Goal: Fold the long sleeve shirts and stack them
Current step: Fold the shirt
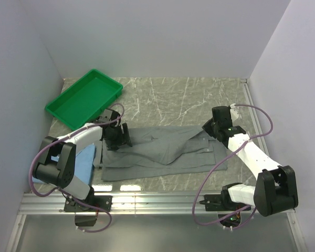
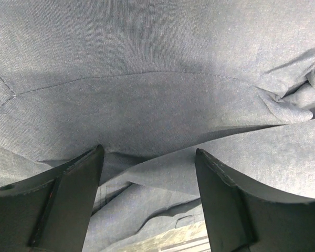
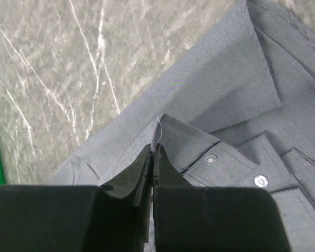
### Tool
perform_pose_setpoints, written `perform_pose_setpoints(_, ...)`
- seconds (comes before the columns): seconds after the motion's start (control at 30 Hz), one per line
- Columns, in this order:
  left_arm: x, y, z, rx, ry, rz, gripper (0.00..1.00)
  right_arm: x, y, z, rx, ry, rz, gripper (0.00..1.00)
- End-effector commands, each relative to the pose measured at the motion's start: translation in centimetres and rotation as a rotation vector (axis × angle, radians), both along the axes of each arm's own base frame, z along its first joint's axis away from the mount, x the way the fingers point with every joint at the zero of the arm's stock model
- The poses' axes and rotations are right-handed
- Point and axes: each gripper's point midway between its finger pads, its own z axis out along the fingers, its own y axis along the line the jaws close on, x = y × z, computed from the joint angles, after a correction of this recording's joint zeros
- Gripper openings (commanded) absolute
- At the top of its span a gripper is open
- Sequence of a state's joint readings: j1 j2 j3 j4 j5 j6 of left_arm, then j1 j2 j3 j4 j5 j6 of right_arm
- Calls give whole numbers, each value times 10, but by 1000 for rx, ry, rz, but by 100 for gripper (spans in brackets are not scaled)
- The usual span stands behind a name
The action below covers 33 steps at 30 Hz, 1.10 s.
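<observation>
Clamps grey shirt (image 1: 163,152) by its buttoned edge in right gripper (image 3: 153,149); holds left gripper (image 2: 149,152) spread over it toward worktop's (image 1: 173,100) left edge.

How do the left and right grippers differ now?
The left gripper is open, its jaws wide apart; the right gripper is shut on an edge of the grey shirt. The left gripper is at the shirt's left end, the right gripper at its right end. Only the left is down at that shirt; the right is raised.

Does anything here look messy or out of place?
The plain grey cloth shirt lies rumpled, a diagonal ridge across its middle; the light blue cloth shirt lies to its left, not stacked.
</observation>
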<state>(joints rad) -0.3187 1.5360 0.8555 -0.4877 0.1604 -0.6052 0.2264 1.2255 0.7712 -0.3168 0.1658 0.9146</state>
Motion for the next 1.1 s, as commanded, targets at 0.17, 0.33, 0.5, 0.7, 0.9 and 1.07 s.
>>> perform_pose_setpoints(0.17, 14, 0, 20, 24, -36, -26, 80, 36, -11, 55, -33, -227, -55, 0)
perform_pose_setpoints(0.33, 28, 2, 47, 29, -114, -6, 89, 45, -15, 45, -70, -206, -71, 0)
perform_pose_setpoints(0.5, 39, 8, 79, 46, -218, 24, 95, 52, -14, 24, -83, -151, -70, 0)
perform_pose_setpoints(0.7, 33, 9, 75, 50, -207, 18, 91, 49, -4, 5, -81, -61, -14, 12)
perform_pose_setpoints(0.9, 25, 16, 63, 63, -182, 77, 88, 44, 9, 27, -125, -48, 144, 65)
perform_pose_setpoints(1.07, 25, 17, 58, 45, -185, 137, 84, 28, 65, 56, -82, -108, 423, 70)
